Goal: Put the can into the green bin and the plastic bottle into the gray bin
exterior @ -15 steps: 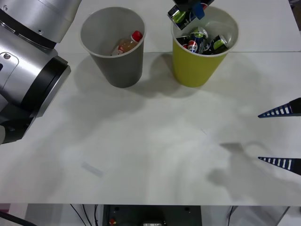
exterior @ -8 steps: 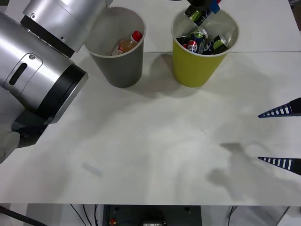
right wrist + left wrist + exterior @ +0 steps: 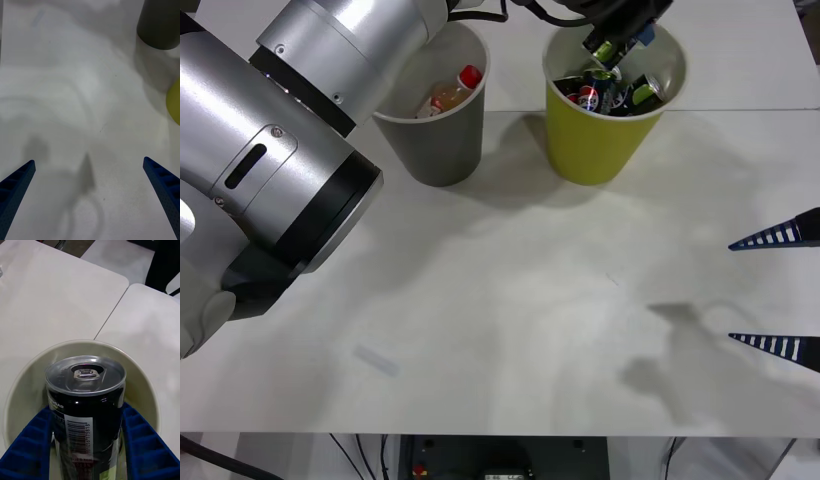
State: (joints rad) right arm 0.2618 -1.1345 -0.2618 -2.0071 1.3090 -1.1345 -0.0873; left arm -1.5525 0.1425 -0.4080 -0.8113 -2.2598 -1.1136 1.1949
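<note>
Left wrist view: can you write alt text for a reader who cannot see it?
The left gripper holds a dark can with a silver pull-tab top upright between its blue fingers, directly above the pale inside of the green bin. White tabletops lie beyond.

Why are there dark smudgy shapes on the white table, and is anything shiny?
Front view: soft gray shadows lie on the table beside the bins. Right wrist view: blurry shadows under the open right gripper. Left wrist view: the can top gleams silver in the left gripper.
</note>
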